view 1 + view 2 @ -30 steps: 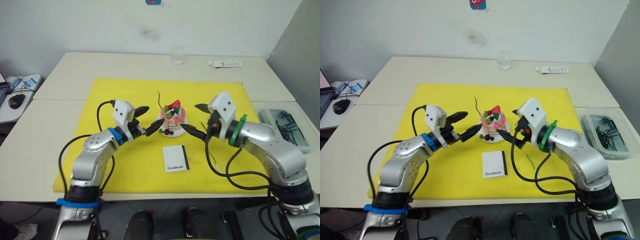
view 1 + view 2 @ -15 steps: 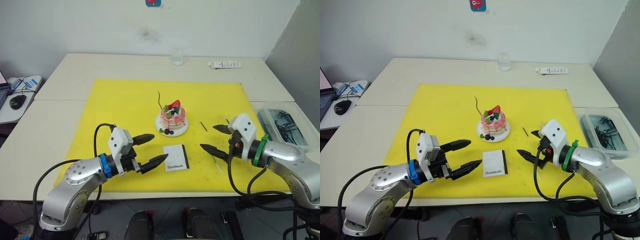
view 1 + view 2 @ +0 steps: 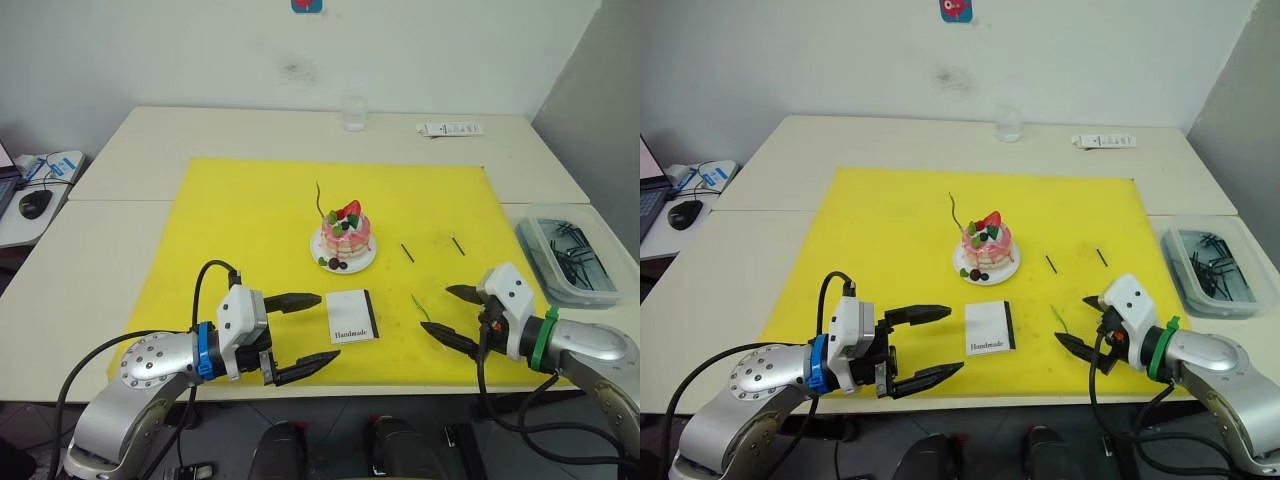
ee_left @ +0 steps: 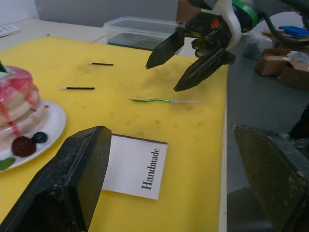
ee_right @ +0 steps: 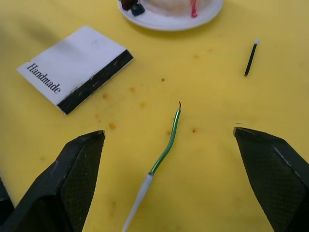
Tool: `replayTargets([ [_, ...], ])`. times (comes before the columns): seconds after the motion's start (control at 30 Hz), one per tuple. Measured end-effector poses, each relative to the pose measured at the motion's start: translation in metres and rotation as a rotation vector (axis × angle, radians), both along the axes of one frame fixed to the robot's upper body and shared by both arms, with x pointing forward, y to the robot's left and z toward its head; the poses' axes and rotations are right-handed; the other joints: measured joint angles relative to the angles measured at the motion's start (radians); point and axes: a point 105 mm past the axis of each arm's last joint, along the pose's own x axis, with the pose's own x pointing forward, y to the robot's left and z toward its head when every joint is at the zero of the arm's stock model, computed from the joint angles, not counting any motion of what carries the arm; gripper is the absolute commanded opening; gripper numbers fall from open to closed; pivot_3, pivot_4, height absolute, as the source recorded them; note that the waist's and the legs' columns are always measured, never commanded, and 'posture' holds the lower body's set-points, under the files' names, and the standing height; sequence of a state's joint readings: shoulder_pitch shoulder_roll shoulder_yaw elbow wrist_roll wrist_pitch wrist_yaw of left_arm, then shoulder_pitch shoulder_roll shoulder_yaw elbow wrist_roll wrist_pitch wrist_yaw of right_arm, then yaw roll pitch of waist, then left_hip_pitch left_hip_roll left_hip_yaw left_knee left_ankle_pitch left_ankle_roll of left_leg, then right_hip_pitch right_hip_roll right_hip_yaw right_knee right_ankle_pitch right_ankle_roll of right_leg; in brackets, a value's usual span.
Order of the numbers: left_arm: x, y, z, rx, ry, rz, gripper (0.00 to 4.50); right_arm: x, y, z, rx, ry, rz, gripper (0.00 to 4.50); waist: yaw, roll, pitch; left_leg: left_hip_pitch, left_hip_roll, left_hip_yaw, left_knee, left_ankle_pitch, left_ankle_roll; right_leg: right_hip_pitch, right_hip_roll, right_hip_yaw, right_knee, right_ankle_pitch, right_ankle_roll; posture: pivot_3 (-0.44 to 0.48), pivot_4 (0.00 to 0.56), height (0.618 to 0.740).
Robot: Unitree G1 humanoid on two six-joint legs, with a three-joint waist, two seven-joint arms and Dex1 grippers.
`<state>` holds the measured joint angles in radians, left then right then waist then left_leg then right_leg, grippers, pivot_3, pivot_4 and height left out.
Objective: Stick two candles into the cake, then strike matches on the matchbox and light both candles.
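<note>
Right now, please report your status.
Both pincers open, empty: left pincer, right pincer. One candle in cake, other candle flat on mat. Matches untouched. Nothing blocking.

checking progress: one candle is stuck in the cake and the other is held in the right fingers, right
Not quite. One candle is stuck in the cake, but the other candle lies loose on the yellow mat between the open right fingers, as the right wrist view shows.

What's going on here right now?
One candle stands in the cake; the other candle lies on the yellow mat, just ahead of the open right claw. The left claw is open too, empty, beside the matchbox. Both matches lie on the mat, right of the cake. Nothing is lit.
</note>
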<state>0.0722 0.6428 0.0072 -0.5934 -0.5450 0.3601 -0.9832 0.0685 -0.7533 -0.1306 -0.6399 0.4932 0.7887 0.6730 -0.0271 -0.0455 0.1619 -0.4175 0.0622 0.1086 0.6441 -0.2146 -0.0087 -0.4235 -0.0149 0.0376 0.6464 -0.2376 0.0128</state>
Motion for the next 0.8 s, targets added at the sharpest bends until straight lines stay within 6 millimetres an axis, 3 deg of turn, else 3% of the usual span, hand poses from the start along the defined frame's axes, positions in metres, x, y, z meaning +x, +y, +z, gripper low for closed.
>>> replayTargets([
  [0.7, -0.007, -0.011, 0.006, -0.015, -0.039, -0.053, 4.47, -0.013, 0.001, -0.02, -0.039, 0.098, 0.012, 4.5, 0.0, 0.0, 0.0, 0.0, -0.001, 0.0, 0.0, 0.0, 0.0, 0.0, -0.001, 0.0, -0.001, 0.0, 0.0, 0.0, 0.15, 0.74],
  [0.8, -0.007, -0.012, 0.006, -0.018, -0.037, -0.051, 4.5, -0.014, 0.002, -0.023, -0.066, 0.12, 0.024, 3.83, 0.0, 0.0, 0.0, 0.0, 0.0, 0.0, 0.0, 0.0, 0.0, 0.0, -0.001, 0.0, -0.001, 0.0, 0.0, 0.0, 0.15, 0.74],
])
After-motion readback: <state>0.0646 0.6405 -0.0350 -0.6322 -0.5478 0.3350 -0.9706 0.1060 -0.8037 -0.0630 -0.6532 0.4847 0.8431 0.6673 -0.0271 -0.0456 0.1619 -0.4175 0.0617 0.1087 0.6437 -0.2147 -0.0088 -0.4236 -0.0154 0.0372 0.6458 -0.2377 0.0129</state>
